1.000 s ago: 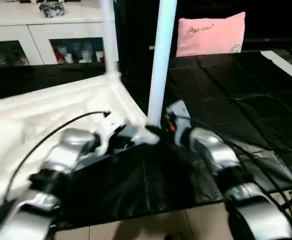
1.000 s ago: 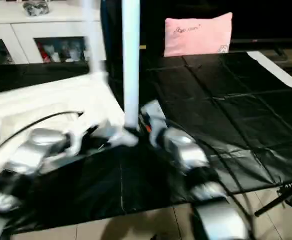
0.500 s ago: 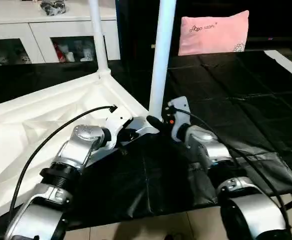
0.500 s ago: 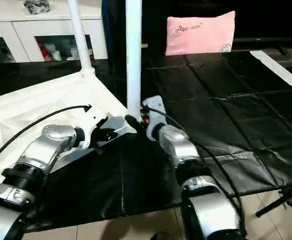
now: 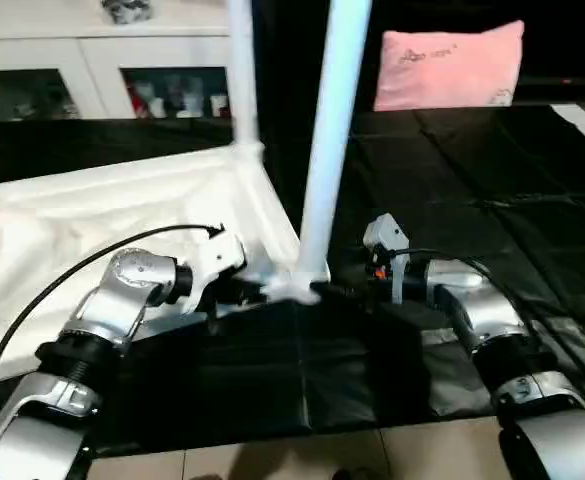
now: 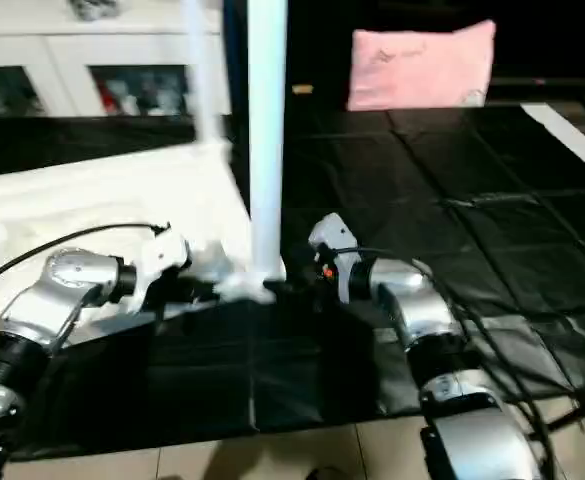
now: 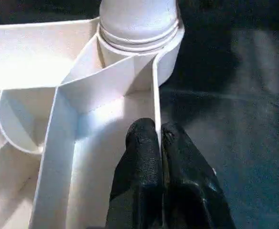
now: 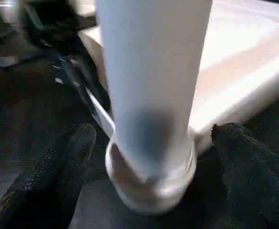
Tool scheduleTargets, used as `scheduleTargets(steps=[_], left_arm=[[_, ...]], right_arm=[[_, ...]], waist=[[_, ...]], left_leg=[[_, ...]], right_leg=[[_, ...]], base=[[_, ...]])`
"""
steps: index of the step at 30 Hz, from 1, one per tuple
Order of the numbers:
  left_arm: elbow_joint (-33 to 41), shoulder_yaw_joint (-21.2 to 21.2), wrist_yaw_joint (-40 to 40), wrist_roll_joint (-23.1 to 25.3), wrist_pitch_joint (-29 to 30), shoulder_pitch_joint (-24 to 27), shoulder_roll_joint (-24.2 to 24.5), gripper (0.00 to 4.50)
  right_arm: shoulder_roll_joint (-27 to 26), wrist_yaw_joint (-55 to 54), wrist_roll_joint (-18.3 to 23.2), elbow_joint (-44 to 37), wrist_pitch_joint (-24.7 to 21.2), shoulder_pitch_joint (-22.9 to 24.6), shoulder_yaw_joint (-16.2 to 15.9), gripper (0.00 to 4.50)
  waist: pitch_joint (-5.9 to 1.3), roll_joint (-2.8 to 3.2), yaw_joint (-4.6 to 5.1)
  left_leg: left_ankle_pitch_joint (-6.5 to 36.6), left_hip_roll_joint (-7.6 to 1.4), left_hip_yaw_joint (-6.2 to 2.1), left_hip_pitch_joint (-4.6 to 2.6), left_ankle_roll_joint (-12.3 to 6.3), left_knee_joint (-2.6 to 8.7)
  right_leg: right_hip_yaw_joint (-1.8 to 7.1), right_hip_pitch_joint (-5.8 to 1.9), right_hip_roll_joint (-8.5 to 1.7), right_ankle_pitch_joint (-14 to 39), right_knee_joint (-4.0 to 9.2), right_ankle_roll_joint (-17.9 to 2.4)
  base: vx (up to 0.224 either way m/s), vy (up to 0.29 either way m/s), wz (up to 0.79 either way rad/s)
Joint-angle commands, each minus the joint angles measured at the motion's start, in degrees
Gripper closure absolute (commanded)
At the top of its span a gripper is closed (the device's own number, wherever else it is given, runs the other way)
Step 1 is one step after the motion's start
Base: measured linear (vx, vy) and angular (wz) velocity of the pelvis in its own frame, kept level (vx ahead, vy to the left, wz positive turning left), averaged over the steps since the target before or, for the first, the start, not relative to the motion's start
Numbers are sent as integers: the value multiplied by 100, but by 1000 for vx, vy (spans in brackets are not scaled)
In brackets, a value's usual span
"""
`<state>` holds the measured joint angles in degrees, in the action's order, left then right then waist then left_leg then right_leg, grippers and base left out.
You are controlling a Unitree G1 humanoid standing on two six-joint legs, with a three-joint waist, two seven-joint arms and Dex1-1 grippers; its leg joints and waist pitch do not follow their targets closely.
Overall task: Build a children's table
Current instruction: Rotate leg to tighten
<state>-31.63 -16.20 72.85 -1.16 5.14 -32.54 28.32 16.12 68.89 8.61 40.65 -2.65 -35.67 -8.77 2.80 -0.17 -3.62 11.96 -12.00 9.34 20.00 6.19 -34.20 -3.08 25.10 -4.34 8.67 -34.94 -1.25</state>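
Note:
The children's table lies upside down on a black mat, its white ribbed tabletop (image 5: 122, 210) spreading to the left. One white leg (image 5: 327, 150) stands upright in the near corner socket (image 7: 139, 24). A second leg (image 5: 242, 70) stands at the far corner. My left gripper (image 7: 157, 131) is shut on the thin rim wall of the tabletop, just beside the near socket. My right gripper (image 8: 154, 133) is open at the base of the near leg. Its two fingers (image 8: 58, 167) stand wide apart on either side of the leg without touching it.
The black mat (image 5: 492, 180) covers a work table to the right and front. A pink pillow (image 5: 449, 62) leans at the back right. A white glass-door cabinet (image 5: 102, 60) stands behind the tabletop. Tiled floor (image 5: 272, 460) shows at the near edge.
My right gripper has opened wide and let go of the near leg's base. The left gripper stays shut on the rim. The head camera has shifted.

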Motion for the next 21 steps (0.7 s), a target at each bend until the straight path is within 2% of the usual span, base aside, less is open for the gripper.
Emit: scheduleTargets(steps=[1,5,8,9,10,11,12,14,16,19,21], left_arm=[[49,-198,433,4,-124,21,51,450],[88,-402,966,-10,-314,35,227,450],[235,-537,1264,-24,-346,101,319,450],[274,-555,1317,-25,-356,119,333,450],[307,-566,1368,-28,-380,133,344,450],[307,-566,1368,-28,-380,133,344,450],[349,-572,1413,-28,-434,148,355,450],[389,-577,1446,-44,-439,157,363,450],[444,-583,1458,-64,-407,164,364,450],[482,-593,1489,-85,-395,158,363,450],[495,-602,1512,-87,-392,156,368,450]], right_arm=[[80,270,92,-142,-91,11,-35,32],[176,871,65,-284,-45,28,-280,32],[179,1157,23,-353,-150,58,-483,32],[179,1241,32,-374,-190,66,-521,32],[178,1320,61,-399,-234,75,-545,48],[178,1320,61,-399,-234,75,-545,48],[162,1399,89,-408,-298,72,-574,67],[157,1500,99,-400,-359,66,-599,70],[151,1602,114,-390,-415,64,-625,103],[148,1707,141,-395,-471,57,-670,112],[148,1757,164,-407,-520,50,-689,137]], waist=[[-366,30,-12],[-375,28,-45],[-371,4,-85],[-367,17,-108],[-364,4,-114],[-367,10,-126],[-365,16,-130],[-365,-2,-135],[-367,-5,-135],[-369,-6,-137],[-371,-7,-137]], left_leg=[[1047,-77,85,27,-376,403],[972,-74,84,30,-354,403],[966,-77,90,24,-327,405],[976,-82,85,19,-308,412],[991,-81,89,20,-301,411],[980,-83,88,15,-290,412],[990,-84,88,13,-268,414],[987,-79,85,22,-254,417],[983,-84,81,26,-245,418],[932,-82,82,26,-248,416],[891,-77,83,33,-252,410]], right_leg=[[193,-411,-253,1426,384,-1323],[186,-417,-247,1210,354,-1382],[194,-416,-262,1311,367,-1350],[195,-411,-265,1381,366,-1333],[197,-410,-261,1421,372,-1318],[198,-409,-266,1421,370,-1315],[199,-403,-261,1421,368,-1305],[197,-412,-262,1447,364,-1276],[195,-416,-269,1483,364,-1253],[195,-414,-268,1455,365,-1250],[194,-419,-265,1427,359,-1243]], base=[[0,0,0],[0,0,0],[0,0,0],[0,0,0],[0,0,0],[0,0,0],[0,0,0],[0,0,0],[0,0,0],[0,0,0],[0,0,0]])
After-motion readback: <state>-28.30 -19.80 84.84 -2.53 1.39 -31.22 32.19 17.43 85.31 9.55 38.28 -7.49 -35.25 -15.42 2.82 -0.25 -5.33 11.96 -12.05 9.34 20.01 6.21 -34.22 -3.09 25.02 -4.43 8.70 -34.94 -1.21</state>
